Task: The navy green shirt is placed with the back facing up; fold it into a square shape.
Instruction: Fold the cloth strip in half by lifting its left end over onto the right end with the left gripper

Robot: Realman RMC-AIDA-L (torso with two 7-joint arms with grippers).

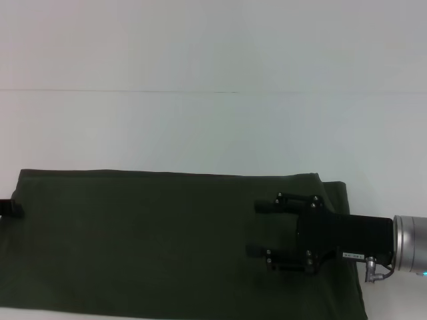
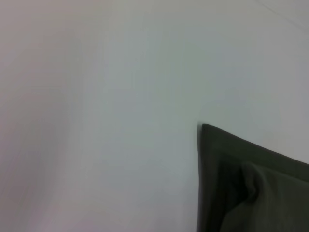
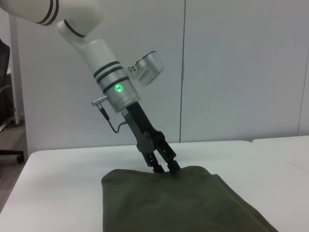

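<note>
Dark olive-green soft cloth shirt (image 1: 153,243) folded into a long band across the near part of the pale white tabletop (image 1: 213,127), plain side up.

At the band's left end, the left gripper (image 3: 164,166) shows in the head view only as a black tip at the frame's edge; the right wrist view shows it slanting down from its white arm with its fingertips apart at the cloth edge, not pinching it. The left wrist view shows one folded corner of the shirt lying flat on the tabletop. Towards the right end, the black right gripper (image 1: 260,228) hovers over or rests on the cloth, pointing left, its two fingers spread wide apart with nothing between them.
</note>
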